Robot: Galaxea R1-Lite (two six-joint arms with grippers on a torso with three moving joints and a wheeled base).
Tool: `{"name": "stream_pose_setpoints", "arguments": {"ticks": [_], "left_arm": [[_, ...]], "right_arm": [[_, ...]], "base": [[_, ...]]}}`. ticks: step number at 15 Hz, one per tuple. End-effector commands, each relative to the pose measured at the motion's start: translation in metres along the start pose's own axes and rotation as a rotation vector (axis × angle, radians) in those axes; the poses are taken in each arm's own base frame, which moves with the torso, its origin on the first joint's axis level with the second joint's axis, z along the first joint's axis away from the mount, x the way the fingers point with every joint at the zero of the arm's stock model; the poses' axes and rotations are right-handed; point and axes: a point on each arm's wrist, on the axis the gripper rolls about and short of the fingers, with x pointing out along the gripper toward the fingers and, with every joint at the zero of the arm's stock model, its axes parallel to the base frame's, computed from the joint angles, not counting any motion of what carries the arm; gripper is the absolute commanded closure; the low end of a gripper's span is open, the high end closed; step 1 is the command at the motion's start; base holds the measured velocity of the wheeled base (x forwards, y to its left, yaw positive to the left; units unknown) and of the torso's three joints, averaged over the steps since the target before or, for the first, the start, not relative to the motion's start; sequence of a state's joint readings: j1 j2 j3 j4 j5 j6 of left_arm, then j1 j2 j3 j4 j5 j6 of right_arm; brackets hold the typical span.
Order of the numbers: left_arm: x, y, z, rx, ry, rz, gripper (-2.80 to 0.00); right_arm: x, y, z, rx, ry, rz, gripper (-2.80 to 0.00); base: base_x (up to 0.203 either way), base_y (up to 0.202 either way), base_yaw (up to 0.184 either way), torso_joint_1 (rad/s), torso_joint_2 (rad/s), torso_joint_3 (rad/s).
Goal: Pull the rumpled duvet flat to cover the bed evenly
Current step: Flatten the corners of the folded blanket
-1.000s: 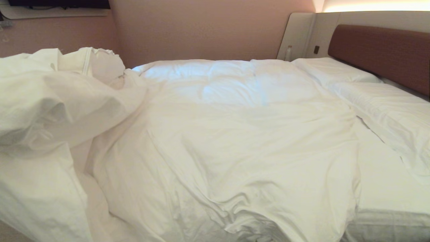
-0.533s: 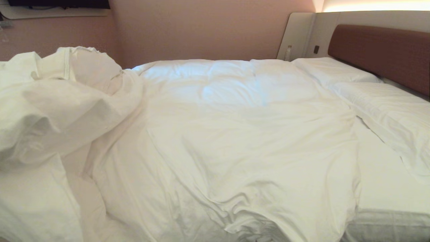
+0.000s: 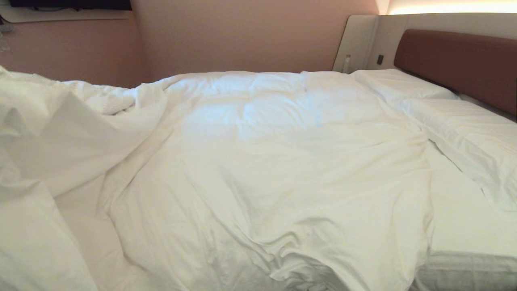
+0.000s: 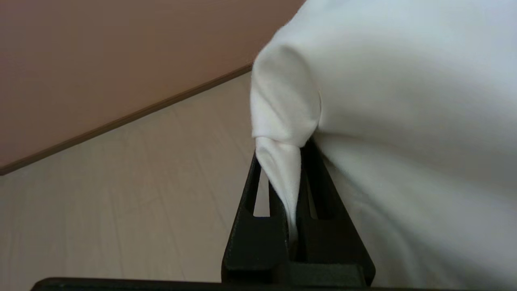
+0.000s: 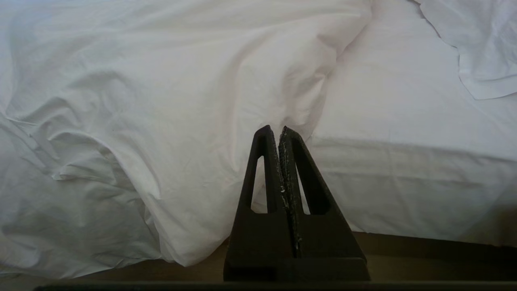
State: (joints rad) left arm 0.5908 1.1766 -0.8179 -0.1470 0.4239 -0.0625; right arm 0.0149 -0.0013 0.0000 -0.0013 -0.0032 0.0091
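Observation:
The puffy white duvet [image 3: 266, 161] lies wrinkled over most of the bed [image 3: 464, 242], bunched into a raised heap at the left side. Neither arm shows in the head view. In the left wrist view my left gripper [image 4: 282, 149] is shut on a pinched fold of the duvet [image 4: 383, 121], held out over the floor beside the bed. My right gripper [image 5: 278, 130] is shut on nothing, parked low in front of the bed's near edge, where the duvet [image 5: 141, 121] hangs over the side.
Two white pillows [image 3: 464, 129] lie along the brown headboard [image 3: 456, 60] at the right, with bare mattress sheet [image 3: 460, 210] beside them. A pink wall [image 3: 242, 36] runs behind the bed. Pale floor [image 4: 121, 202] meets the wall under the left gripper.
The raised heap of duvet at the left has dropped lower and spread out toward the left edge of the head view. The rest of the bed looks the same.

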Motion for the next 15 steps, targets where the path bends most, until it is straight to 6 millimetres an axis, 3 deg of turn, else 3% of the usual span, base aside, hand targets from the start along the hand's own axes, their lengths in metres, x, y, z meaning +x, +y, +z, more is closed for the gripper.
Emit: {"name": "stream_pose_setpoints", "arguments": {"ticks": [1,11,12,15], "left_arm": [[0.006,-0.001,0.0,0.003,0.01,0.016,0.0],[0.095,-0.002,-0.01,0.037,0.076,0.17,0.0],[0.096,-0.002,-0.011,0.05,0.071,0.17,-2.8],[0.1,-0.002,-0.017,0.088,0.096,0.175,-2.8]], "right_arm": [[0.0,0.0,0.0,0.0,0.001,0.001,0.0],[0.0,0.0,0.0,0.0,0.001,0.001,0.0],[0.0,0.0,0.0,0.0,0.001,0.001,0.0],[0.0,0.0,0.0,0.0,0.001,0.001,0.0]], "base": [[0.0,0.0,0.0,0.0,0.0,0.0],[0.0,0.0,0.0,0.0,0.0,0.0],[0.0,0.0,0.0,0.0,0.0,0.0],[0.0,0.0,0.0,0.0,0.0,0.0]]}}
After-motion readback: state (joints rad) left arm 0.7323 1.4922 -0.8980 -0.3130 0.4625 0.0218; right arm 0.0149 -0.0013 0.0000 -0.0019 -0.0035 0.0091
